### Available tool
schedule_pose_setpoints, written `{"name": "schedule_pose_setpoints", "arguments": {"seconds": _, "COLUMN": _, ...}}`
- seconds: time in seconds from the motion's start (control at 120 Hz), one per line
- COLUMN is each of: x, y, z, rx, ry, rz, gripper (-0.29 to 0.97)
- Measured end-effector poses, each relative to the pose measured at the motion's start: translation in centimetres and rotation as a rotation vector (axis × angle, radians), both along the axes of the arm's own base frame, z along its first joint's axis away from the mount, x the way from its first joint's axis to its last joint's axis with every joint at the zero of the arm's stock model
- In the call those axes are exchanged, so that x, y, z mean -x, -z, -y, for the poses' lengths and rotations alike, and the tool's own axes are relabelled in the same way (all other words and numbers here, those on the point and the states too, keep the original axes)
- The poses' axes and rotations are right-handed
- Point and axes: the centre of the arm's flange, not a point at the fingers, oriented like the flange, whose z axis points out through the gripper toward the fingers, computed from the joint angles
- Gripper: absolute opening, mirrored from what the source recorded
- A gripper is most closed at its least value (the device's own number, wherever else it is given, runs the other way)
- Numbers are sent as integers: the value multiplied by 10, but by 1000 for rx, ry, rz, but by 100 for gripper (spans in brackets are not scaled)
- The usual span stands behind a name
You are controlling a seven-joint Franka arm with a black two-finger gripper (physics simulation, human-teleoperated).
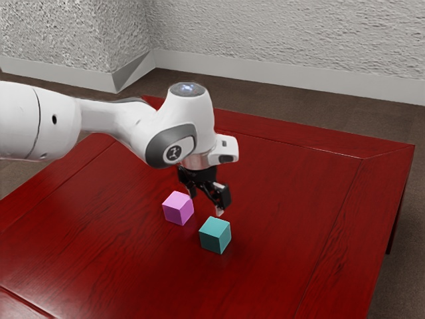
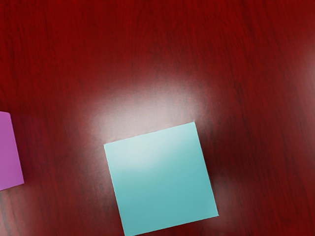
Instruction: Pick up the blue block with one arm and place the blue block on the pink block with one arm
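Black two-finger gripper (image 1: 211, 205) hovers just above the teal-blue cube (image 1: 214, 234), fingers apart, holding nothing. The cube rests on the red wooden table (image 1: 319, 199) at centre frame, just lower right of the pink-violet cube (image 1: 178, 207). Risk: the cube looks skewed under the hand, so an unaligned descent may clip a corner and shove it.

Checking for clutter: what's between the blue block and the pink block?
Nothing: bare red table separates blue block from pink block, per the wrist view.
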Motion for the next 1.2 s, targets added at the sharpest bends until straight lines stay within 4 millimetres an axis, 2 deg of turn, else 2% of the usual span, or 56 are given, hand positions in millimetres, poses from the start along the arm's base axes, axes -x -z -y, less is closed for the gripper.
{"name": "schedule_pose_setpoints", "arguments": {"seconds": 0.25, "x": -16, "y": 46, "z": -5, "rx": 60, "ry": -38, "rz": 0, "gripper": 68}}
{"name": "schedule_pose_setpoints", "arguments": {"seconds": 0.458, "x": -23, "y": 69, "z": -16, "rx": 108, "ry": -105, "rz": -22, "gripper": 68}}
{"name": "schedule_pose_setpoints", "arguments": {"seconds": 0.925, "x": -22, "y": 104, "z": -15, "rx": 102, "ry": -103, "rz": -62, "gripper": 68}}
{"name": "schedule_pose_setpoints", "arguments": {"seconds": 1.2, "x": -20, "y": 107, "z": -10, "rx": 107, "ry": -106, "rz": -67, "gripper": 68}}
